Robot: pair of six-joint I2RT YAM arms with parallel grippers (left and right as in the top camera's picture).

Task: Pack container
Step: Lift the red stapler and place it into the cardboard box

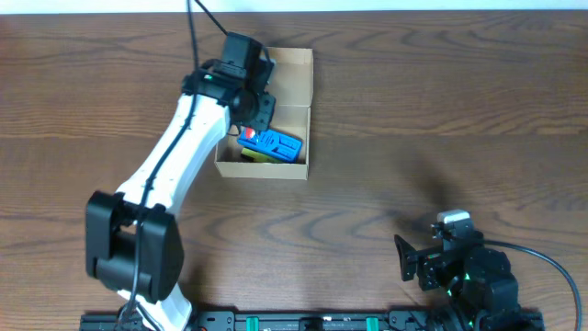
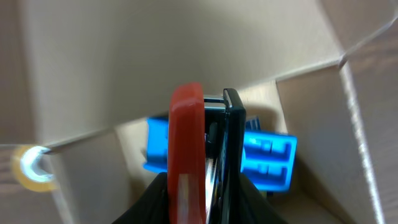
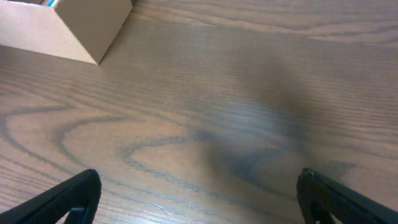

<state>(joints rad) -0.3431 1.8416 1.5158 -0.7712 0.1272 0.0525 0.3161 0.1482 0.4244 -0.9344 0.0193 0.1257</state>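
Note:
The container (image 1: 296,108) is a tan cardboard box at the table's back centre, with its flap lid (image 1: 292,72) open toward the far side. A flat blue item (image 1: 273,145) lies inside it. My left gripper (image 1: 256,112) hangs over the box's inside. In the left wrist view the left gripper (image 2: 205,193) is shut on a thin red and black item (image 2: 186,143) held on edge above the blue item (image 2: 268,158), between the box walls (image 2: 323,118). My right gripper (image 1: 411,258) is open and empty near the front right.
A yellowish ring (image 2: 30,167), like a tape roll, shows at the left edge of the left wrist view, outside the box wall. The right wrist view shows the right gripper (image 3: 199,193) over bare wood and the box's corner (image 3: 74,31) far off.

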